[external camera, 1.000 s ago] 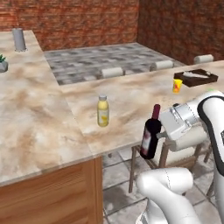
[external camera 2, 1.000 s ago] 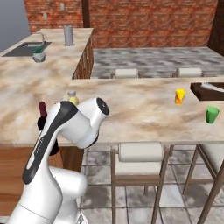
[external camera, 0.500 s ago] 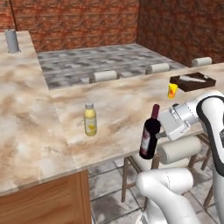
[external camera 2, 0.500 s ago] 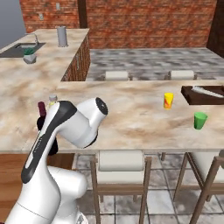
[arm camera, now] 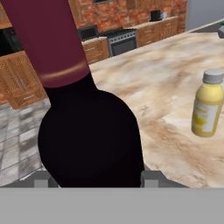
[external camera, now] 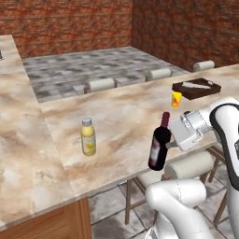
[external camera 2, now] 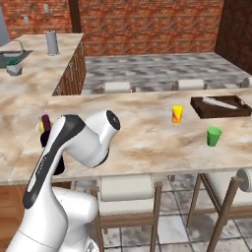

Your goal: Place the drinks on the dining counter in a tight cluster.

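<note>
My gripper is shut on the tall dark wine bottle with the red neck. It holds the bottle by its body, roughly upright, at the front edge of the dining counter. In the hand view the bottle sits between my two fingertips. The stubby yellow juice bottle stands on the counter to the left, apart from the wine bottle, and the hand view has it on the right. From the right base view my arm hides most of the wine bottle; its red neck pokes out.
A small yellow cup and a dark tray with a knife sit further right on the counter, with a green cup near the front edge. Cushioned stools line both sides. A sink counter with a grey canister lies far left.
The base has driven to the right along the counter, so the whole scene has slid left in both base views. The wine bottle stays in my gripper.
</note>
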{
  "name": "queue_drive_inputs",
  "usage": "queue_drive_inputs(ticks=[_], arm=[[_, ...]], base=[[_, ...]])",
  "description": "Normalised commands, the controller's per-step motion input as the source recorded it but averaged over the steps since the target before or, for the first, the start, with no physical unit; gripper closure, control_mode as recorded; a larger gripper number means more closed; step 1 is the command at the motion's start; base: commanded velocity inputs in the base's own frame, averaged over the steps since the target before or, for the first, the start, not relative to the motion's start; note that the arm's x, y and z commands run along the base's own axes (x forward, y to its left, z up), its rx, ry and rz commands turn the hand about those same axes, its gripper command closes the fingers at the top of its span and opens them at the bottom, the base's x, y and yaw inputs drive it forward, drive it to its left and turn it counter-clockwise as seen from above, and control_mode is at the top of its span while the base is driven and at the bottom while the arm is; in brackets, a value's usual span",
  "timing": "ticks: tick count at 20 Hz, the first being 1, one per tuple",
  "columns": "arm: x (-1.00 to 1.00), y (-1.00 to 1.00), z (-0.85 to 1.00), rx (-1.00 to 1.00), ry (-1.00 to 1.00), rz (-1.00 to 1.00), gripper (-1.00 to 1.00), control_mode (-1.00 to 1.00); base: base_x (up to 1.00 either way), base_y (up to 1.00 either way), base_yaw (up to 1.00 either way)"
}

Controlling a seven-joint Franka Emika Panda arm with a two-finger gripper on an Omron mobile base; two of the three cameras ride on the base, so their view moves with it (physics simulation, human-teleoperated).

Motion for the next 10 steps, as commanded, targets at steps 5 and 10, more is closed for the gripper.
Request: queue_drive_inputs(ticks=[5, 10], arm=[[0.00, 0.00, 0.00, 0.00, 0.00, 0.00, 1.00, 1.00], [0.00, 0.00, 0.00, 0.00, 0.00, 0.00, 1.00, 1.00]], base=[[0.58, 0.00, -0.20], [0.36, 0.00, -0.01]])
